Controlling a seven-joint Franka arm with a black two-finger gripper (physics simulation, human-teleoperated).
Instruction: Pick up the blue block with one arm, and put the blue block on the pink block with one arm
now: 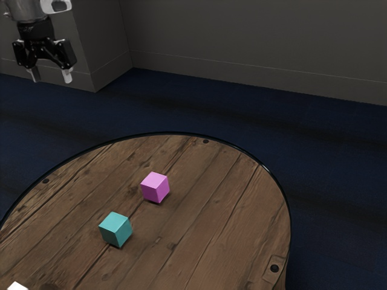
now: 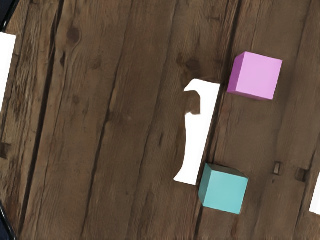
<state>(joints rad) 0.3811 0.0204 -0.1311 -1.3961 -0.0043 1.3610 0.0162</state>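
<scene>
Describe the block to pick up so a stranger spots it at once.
Look at the round wooden table. Two cubes sit apart near its middle; the blue block is the one nearer the exterior view's lower left. Its teal colour sets it apart from the pink block.

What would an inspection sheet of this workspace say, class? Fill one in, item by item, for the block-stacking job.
Surface: round table of dark wooden planks with a black rim.
Job's things: blue block and pink block both rest on the planks, apart and not stacked. The blue one is toward the exterior view's lower left of the pink.
Clutter: small white thing at the table's near edge; cannot tell what it is.
Jaws: open, holding nothing, high above the table at the exterior view's upper left.
Cables: nothing seen.
Surroundings: dark blue floor, grey wall.
</scene>
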